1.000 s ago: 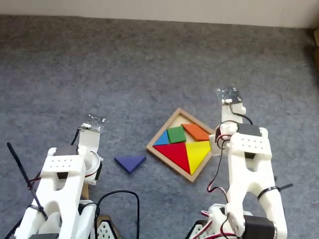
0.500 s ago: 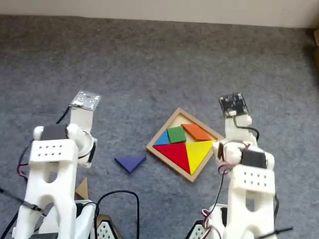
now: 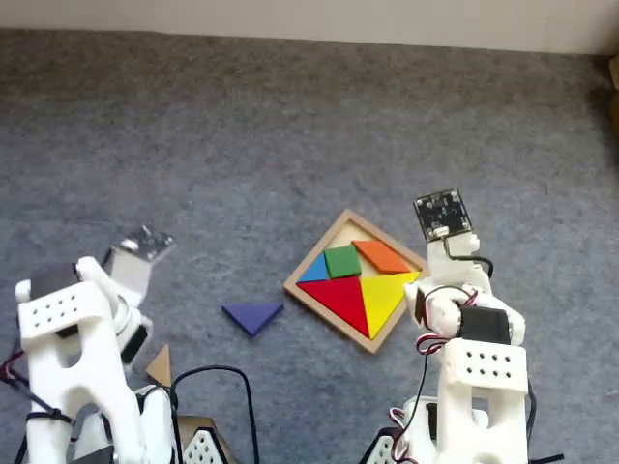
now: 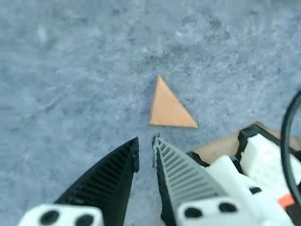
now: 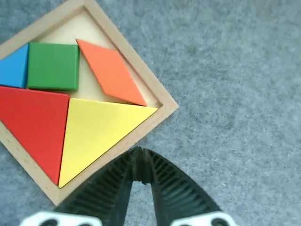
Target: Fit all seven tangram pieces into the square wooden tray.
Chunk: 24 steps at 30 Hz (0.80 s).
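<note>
The square wooden tray [image 3: 319, 256] lies turned like a diamond on the grey carpet. It holds a blue triangle [image 3: 314, 272], a green square [image 3: 342, 261], an orange parallelogram [image 3: 381, 256], a red triangle [image 3: 337, 298] and a yellow triangle [image 3: 383, 296]. A dark blue triangle [image 3: 253, 315] lies on the carpet left of the tray. A small tan triangle [image 3: 160, 365] lies by the left arm [image 3: 73, 324]. My left gripper [image 4: 145, 141] hovers just short of the tan triangle [image 4: 167, 107], open by a narrow gap and empty. My right gripper [image 5: 140, 154] is shut and empty beside the tray's rim [image 5: 157, 92], near the yellow triangle [image 5: 99, 132].
The right arm [image 3: 474, 333] stands close to the tray's right corner. A black cable [image 3: 218, 377] loops on the carpet between the arm bases. Open carpet stretches behind the tray and to both sides.
The left arm has swung left and drawn back toward the near edge, beside the tan triangle. The right arm has risen a little. No piece has moved.
</note>
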### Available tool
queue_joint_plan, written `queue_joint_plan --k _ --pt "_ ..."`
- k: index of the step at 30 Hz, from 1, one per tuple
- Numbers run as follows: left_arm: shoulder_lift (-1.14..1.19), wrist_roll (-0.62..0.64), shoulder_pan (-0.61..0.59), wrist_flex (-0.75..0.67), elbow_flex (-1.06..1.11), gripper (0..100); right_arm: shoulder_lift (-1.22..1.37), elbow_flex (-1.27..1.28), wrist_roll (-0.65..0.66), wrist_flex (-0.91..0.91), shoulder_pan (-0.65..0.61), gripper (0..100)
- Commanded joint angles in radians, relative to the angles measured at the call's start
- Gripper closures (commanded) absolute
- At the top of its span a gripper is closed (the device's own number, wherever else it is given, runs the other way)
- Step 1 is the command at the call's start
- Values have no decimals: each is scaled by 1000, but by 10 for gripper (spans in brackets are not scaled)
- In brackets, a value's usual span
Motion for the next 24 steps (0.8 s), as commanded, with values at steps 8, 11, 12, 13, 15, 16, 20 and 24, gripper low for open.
queue_joint_plan --k 8,11,12,13,15,16,20,24 --pt "-13 75 140 -284 194 930 -21 24 5 7 -8 989" --pt "-13 233 249 -327 154 929 -21 30 5 7 -8 989" --pt "-13 281 297 -336 142 929 -21 30 5 7 -8 989" --pt "-13 324 348 -342 127 929 -21 30 5 7 -8 989" --pt "-13 420 440 -359 87 929 -22 30 5 7 -7 989" --pt "-13 473 478 -371 61 929 -22 30 5 7 -7 989" --pt "-13 637 559 -436 -48 929 -22 30 5 7 -7 989" --pt "-13 684 559 -413 -191 929 -22 30 5 7 -7 989"
